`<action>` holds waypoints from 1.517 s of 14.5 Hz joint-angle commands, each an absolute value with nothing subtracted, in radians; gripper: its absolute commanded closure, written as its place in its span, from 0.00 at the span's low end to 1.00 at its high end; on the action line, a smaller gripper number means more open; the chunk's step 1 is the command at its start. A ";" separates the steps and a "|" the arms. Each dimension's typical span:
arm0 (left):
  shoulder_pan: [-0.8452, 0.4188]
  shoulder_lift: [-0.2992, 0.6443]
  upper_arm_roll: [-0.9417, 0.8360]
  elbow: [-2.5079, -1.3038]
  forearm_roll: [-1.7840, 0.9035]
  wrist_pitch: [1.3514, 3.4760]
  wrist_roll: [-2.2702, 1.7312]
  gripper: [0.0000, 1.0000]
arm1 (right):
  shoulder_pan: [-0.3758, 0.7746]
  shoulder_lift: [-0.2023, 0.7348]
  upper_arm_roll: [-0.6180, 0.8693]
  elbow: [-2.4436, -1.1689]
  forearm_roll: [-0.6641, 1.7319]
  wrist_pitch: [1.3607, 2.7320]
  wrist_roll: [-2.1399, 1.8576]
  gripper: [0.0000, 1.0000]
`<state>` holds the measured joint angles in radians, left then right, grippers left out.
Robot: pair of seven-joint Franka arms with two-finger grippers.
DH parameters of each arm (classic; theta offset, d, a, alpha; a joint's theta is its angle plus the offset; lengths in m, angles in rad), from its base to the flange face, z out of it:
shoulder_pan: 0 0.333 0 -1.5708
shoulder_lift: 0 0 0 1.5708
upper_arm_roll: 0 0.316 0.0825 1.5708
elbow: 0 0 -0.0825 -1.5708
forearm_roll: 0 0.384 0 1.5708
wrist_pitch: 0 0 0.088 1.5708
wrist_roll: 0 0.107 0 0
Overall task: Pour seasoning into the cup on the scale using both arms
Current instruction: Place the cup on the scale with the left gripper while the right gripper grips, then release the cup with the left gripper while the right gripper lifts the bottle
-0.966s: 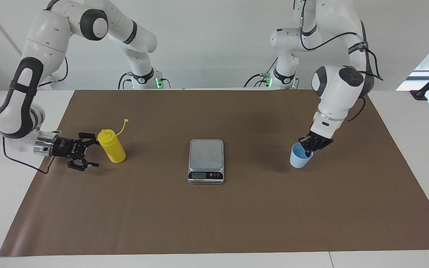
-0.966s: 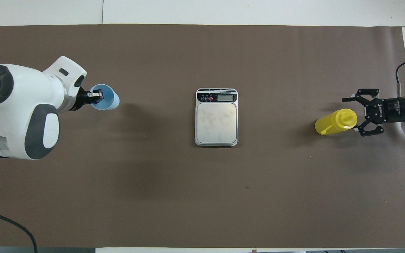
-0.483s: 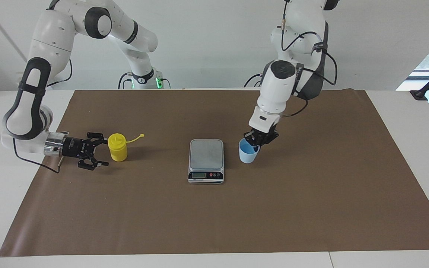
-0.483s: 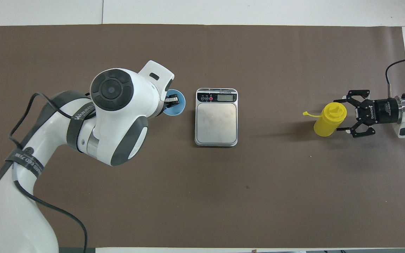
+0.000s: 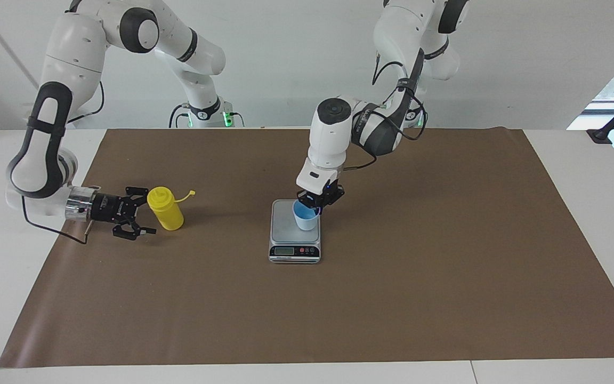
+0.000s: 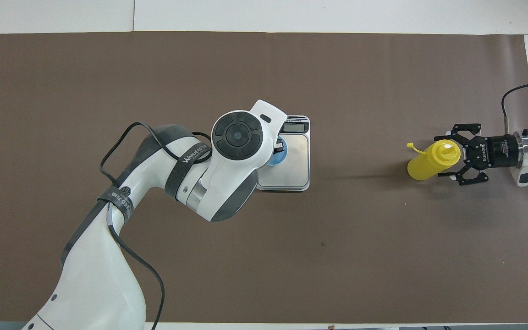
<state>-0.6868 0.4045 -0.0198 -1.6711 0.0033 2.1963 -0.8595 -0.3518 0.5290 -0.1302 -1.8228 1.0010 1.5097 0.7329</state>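
The left gripper (image 5: 315,202) was clamped on the rim of the cup (image 5: 305,216), one finger inside it and one outside, and held the cup over the steel plate of the scale (image 5: 295,231), which sat in the middle of the brown-covered counter (image 5: 445,298). From the facing view the cup's base looked to be at or just above the plate; whether it already rested there could not be told. In the overhead view the arm's wrist hid most of the cup (image 6: 277,156), with only a blue sliver showing above the scale (image 6: 294,169).

The right gripper (image 5: 139,217) lay low and sideways toward the right arm's end of the counter, its fingers spread wide on either side of the seasoning (image 5: 164,208), not yet closed on it. The bottle leaned rather than standing straight, its cap hanging open on the tether

As a judgement, the task was in its first half: the cup was all but delivered to the scale, though not released. Left to do were letting go of the cup and clearing the left arm, grasping the seasoning, carrying it over the cup, and tipping it to pour
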 commanded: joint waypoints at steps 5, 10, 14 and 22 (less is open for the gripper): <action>-0.718 0.414 -0.011 -1.664 0.011 2.235 -0.868 0.45 | -0.348 0.463 -0.126 -1.925 1.026 1.531 0.692 0.00; -0.718 0.358 -0.011 -1.687 0.011 2.211 -0.861 0.00 | -0.339 0.445 -0.124 -1.967 1.040 1.581 0.664 0.00; -0.669 0.223 -0.002 -1.795 0.012 2.168 -0.833 0.00 | -0.327 0.439 -0.124 -1.997 1.057 1.629 0.640 0.00; -0.395 0.100 -0.003 -1.856 0.012 1.997 -0.428 0.00 | -0.301 0.436 -0.124 -2.033 1.057 1.697 0.609 0.04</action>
<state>-0.4558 0.1509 0.0052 -1.8217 0.0033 2.0239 -0.5179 -0.3124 0.4672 -0.1265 -1.9946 1.0342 1.6685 0.6331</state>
